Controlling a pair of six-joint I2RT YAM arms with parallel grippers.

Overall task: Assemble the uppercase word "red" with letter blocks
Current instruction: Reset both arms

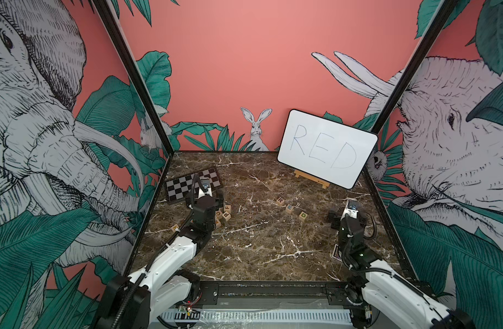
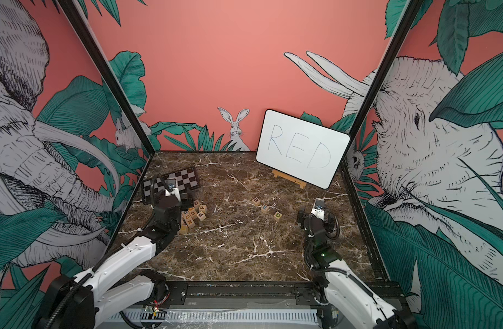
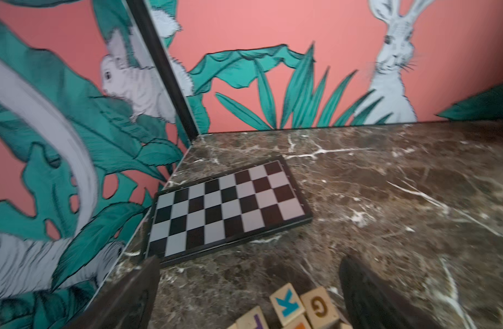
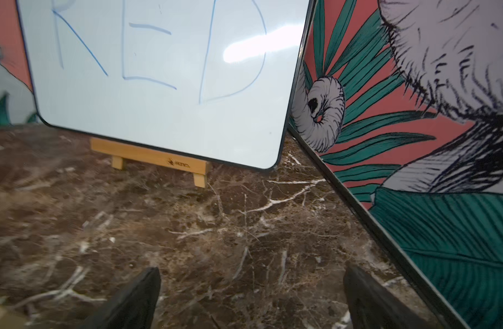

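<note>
Three letter blocks lie in a slanted row mid-table in both top views: R (image 1: 280, 201), E (image 1: 290, 208) and D (image 1: 303, 216), with small gaps between them, reading as the uppercase word "red". My left gripper (image 1: 204, 197) hovers open at the left over a pile of other blocks, nothing between its fingers (image 3: 147, 273). My right gripper (image 1: 347, 213) stands open to the right of the D block, over bare marble, its fingers (image 4: 147, 287) empty.
A pile of other letter blocks (image 2: 194, 214), among them K (image 3: 286, 303) and G (image 3: 320, 306), lies under the left gripper. A checkered board (image 3: 227, 205) lies at the far left. A whiteboard (image 1: 327, 148) on a wooden easel (image 4: 153, 159) stands far right.
</note>
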